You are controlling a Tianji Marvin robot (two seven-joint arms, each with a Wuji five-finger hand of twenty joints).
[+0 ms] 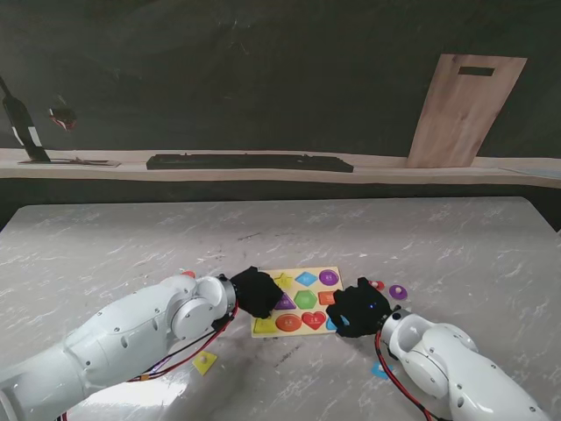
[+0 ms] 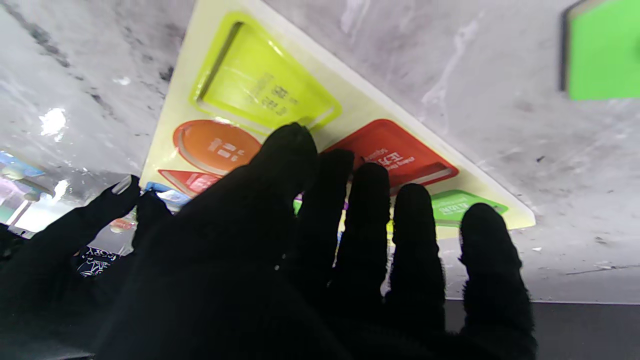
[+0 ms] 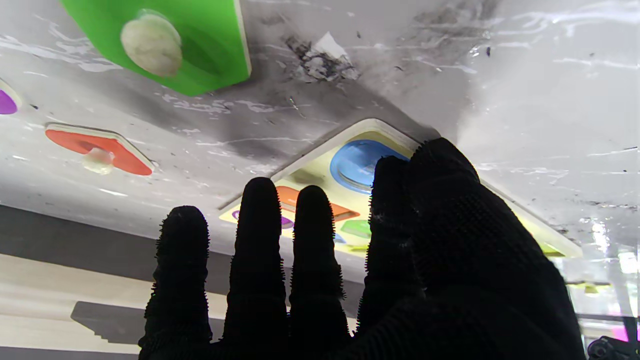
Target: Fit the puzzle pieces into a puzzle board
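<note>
The pale yellow puzzle board [image 1: 298, 301] lies flat in the middle of the table, with several coloured shapes in it. My left hand [image 1: 254, 292], in a black glove, rests over the board's left edge; its fingers [image 2: 367, 220] are spread and hold nothing. In the left wrist view the board [image 2: 350, 107] shows a yellow-green recess [image 2: 260, 85], an orange oval [image 2: 215, 147] and a red shape [image 2: 395, 155]. My right hand [image 1: 359, 307] sits at the board's near right corner, with straight, empty fingers [image 3: 257, 235] beside a blue circle [image 3: 357, 165].
Loose pieces lie around the board: a yellow one [image 1: 204, 361] nearer to me on the left, a red one [image 1: 376, 284] and a purple one [image 1: 398, 292] on the right. A green knobbed piece [image 3: 165, 40] and a red knobbed piece [image 3: 97, 147] show in the right wrist view.
</note>
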